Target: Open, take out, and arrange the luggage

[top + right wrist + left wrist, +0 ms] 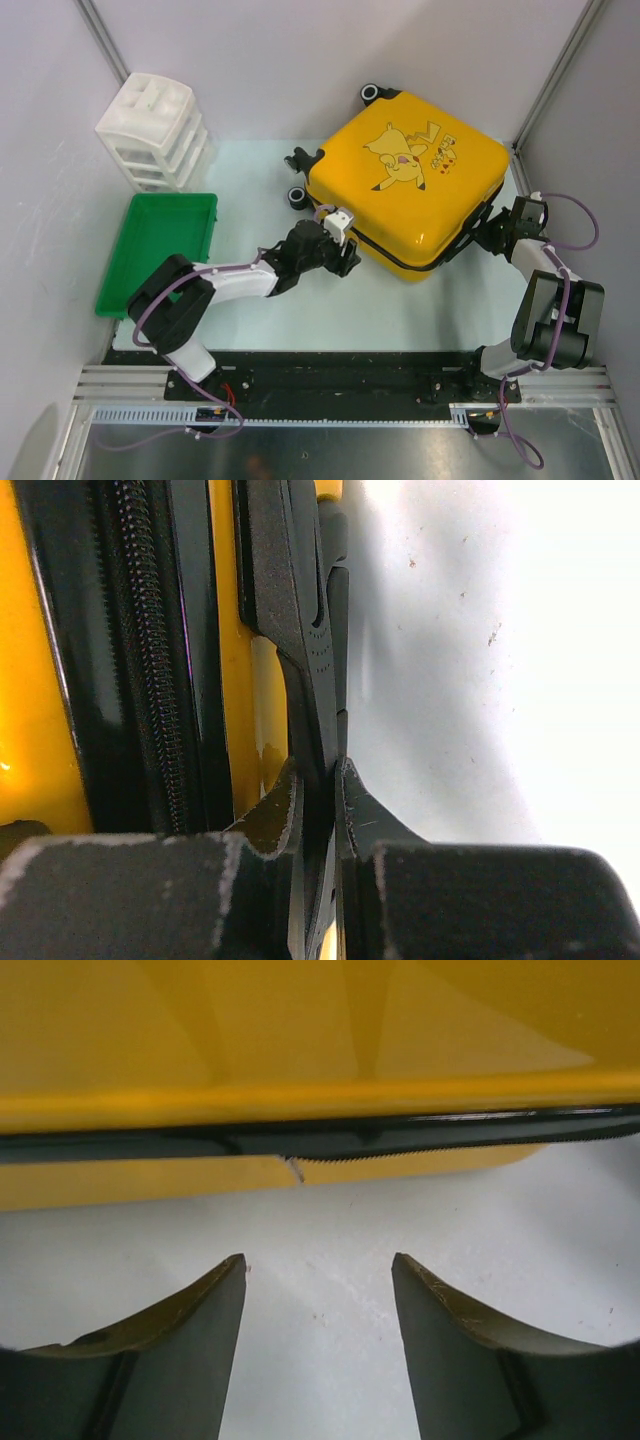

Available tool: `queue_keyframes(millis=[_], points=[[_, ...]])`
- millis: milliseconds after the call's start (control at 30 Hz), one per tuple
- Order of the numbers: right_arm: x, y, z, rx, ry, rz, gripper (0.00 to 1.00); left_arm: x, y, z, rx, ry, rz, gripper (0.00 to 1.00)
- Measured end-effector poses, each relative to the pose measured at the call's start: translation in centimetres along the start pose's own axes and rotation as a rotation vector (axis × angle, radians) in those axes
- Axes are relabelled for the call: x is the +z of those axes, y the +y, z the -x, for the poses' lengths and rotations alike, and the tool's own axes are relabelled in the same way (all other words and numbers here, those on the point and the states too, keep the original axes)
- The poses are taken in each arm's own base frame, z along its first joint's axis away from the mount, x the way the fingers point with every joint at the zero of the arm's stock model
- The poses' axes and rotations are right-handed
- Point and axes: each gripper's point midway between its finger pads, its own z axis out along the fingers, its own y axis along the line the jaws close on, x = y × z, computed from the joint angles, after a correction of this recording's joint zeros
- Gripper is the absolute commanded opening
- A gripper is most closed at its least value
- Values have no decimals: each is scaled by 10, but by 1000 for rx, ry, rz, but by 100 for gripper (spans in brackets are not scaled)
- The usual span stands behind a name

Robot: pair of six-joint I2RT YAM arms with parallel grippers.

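The yellow Pikachu luggage [405,180] lies flat and closed at the back right of the table, wheels to the left and rear. My left gripper [345,255] is open and empty just off its front left edge. In the left wrist view the gripper [318,1260] faces the black zipper seam [400,1140], with table surface between the fingers and the shell [300,1030]. My right gripper [490,232] is at the luggage's right side. In the right wrist view the gripper [320,770] is shut on a black side handle [290,600], beside the zipper [150,680].
A green tray [160,250] lies at the left. A white drawer unit [155,130] stands at the back left. Black wheels [297,196] stick out on the luggage's left side. Walls close in the table on three sides. Bare table [400,310] lies in front of the luggage.
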Motion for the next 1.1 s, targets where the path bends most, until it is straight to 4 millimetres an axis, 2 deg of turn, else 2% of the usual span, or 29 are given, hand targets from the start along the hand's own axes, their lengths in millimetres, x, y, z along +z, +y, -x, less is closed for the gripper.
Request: queue_keyframes(millis=[167, 500, 600, 700, 733, 767, 800, 933, 1100], points=[[0, 0, 0, 1, 2, 2, 0, 12, -4, 11, 11, -57, 11, 62], [-1, -1, -1, 7, 14, 11, 0, 29, 22, 25, -22, -170, 149, 53], [-1, -1, -1, 6, 14, 11, 0, 31, 24, 31, -34, -200, 166, 43], [-1, -1, -1, 3, 14, 11, 0, 34, 22, 31, -52, -215, 166, 29], [-1, -1, -1, 3, 14, 10, 0, 34, 21, 32, -55, -220, 163, 18], [-1, -1, -1, 1, 14, 11, 0, 35, 19, 32, -58, -222, 160, 12], [-1, -1, -1, 1, 14, 11, 0, 35, 17, 33, -61, -225, 154, 0], [-2, -1, -1, 1, 16, 13, 0, 35, 14, 33, -59, -229, 150, 0], [-2, -3, 0, 2, 19, 17, 0, 31, 20, 29, -55, -238, 168, 0]])
